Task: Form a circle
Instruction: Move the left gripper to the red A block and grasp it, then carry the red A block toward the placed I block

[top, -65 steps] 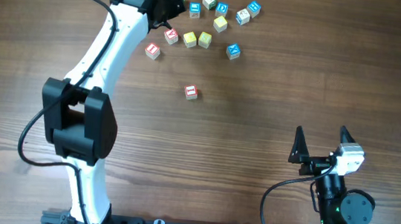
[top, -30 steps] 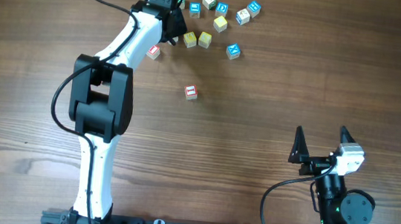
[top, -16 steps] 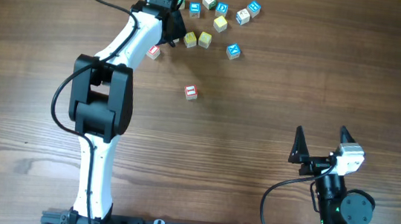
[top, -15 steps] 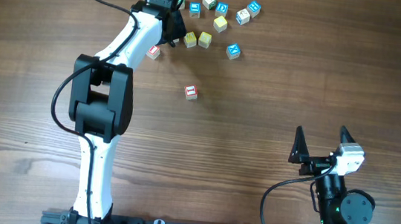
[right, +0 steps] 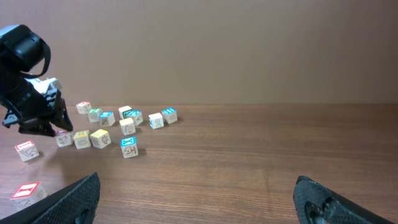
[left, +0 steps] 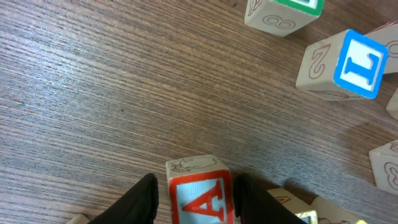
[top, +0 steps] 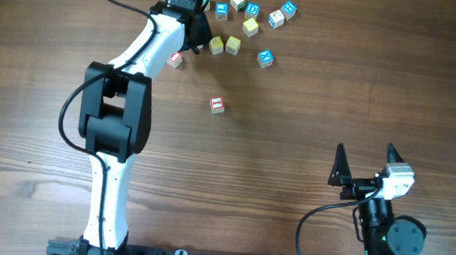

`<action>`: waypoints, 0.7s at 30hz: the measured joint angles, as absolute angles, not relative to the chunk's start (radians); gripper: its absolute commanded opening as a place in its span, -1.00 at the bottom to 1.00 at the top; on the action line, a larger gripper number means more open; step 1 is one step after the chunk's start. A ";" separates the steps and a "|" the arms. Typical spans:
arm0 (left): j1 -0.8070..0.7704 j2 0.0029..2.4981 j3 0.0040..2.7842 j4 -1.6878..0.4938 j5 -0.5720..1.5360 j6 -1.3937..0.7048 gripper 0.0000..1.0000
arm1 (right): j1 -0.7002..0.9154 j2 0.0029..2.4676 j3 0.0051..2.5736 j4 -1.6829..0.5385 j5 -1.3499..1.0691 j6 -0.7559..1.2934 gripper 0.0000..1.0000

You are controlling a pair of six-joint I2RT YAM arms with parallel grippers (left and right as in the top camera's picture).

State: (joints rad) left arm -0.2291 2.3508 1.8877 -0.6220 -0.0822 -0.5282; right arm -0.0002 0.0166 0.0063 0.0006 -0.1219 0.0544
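Left wrist view: my left end effector (left: 196, 185), partly open, straddles the red A cube (left: 200, 194), and I cannot tell the grip. The nearest yellow cube (top: 216, 46) lies just right. The right end effector (top: 366, 151) is wide open and empty.

Wooden table (top: 342, 89), outlying red-lettered cube (top: 288, 9)

Pose: left arm (top: 148, 43) reached far out, right arm (top: 380, 213) folded at base.
Jaws: left gripper (left: 194, 183) low, part-closed; right gripper (top: 366, 151) wide open.
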 measured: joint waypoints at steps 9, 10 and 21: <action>-0.229 2.351 1.888 -0.616 -0.082 -0.528 -0.12 | 0.000 0.017 0.006 0.001 -0.122 0.054 0.99; -0.229 2.351 1.888 -0.622 -0.082 -0.528 -0.12 | 0.000 0.017 0.006 0.001 -0.122 0.054 0.99; -0.229 2.351 1.881 -0.631 -0.082 -0.528 -0.28 | 0.000 0.017 0.006 0.001 -0.122 0.054 1.00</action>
